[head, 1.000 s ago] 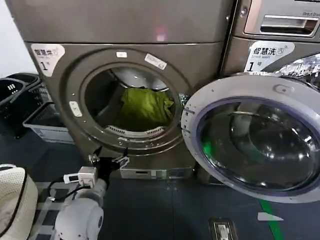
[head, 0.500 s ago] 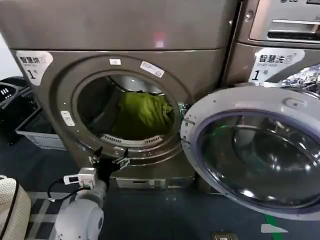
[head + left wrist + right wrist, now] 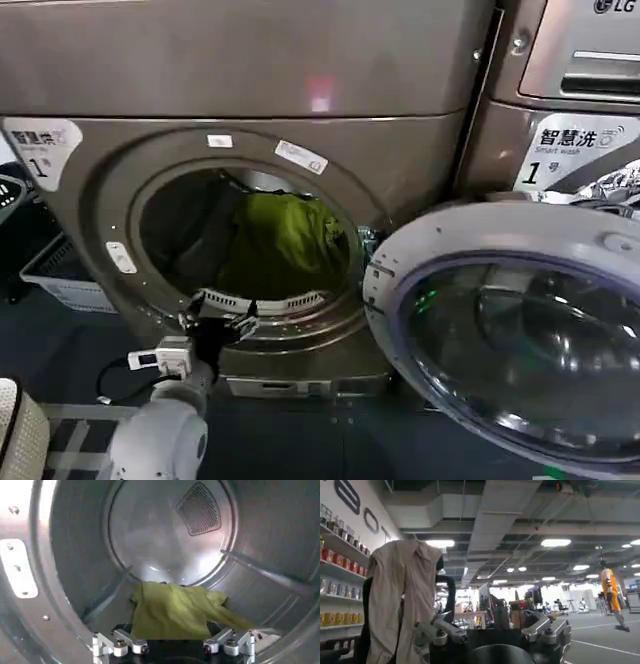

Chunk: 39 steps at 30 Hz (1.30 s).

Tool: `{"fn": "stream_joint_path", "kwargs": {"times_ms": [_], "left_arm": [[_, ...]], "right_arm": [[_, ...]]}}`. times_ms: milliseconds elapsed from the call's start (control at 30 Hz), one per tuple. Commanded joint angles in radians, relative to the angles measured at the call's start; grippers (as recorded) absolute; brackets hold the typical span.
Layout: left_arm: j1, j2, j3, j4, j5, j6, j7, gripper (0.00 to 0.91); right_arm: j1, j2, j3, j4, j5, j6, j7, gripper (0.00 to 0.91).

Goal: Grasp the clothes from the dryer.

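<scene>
Left gripper point(image 3: 218, 322): you see it close to you, at the bottom lip of the dryer's round hole. Its jaws are open and hold nothing. In the left wrist view the gripper point(image 3: 174, 647) points into the drum, with the green cloth just past its fingertips point(image 3: 139, 647).

Right gripper point(image 3: 495, 632): you see it in the right wrist view, facing out into a big room, away from the machines. Its jaws are open and hold nothing.

Open door point(image 3: 520, 330): it is round with a glass middle and a pale rim. It swings out to the right of the hole.

Dryer point(image 3: 250, 80): it is the big brown-grey machine in front of you. It has a white "1" label point(image 3: 40, 142) at its upper left.

Clothes point(image 3: 285, 240): you find them inside the silver drum point(image 3: 165, 535), on the drum floor, a bit right of the middle of the hole. They are yellow-green and soft, with folds. Nothing touches them.

Second machine point(image 3: 570, 90): it stands to the right of the dryer, behind the open door.

Baskets point(image 3: 50, 270): they sit on the floor to the left of the dryer.
</scene>
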Motion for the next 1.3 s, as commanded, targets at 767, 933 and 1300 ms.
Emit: {"fn": "stream_joint_path", "kwargs": {"times_ms": [767, 933, 1300], "left_arm": [[-0.718, -0.057, -0.009, 0.887, 0.089, -0.208, -0.017, 0.907], [-0.847, -0.072, -0.005, 1.06, 0.103, -0.299, -0.009, 0.907], [-0.882, -0.054, -0.003, 1.079, 0.923, -0.329, 0.652, 0.907]], "right_arm": [[0.011, 0.005, -0.033, 0.006, -0.026, 0.035, 0.001, 0.907], [0.016, 0.005, -0.042, 0.014, -0.028, 0.034, 0.002, 0.907], [0.015, 0.002, -0.052, 0.027, -0.029, 0.033, 0.001, 0.907]]}}
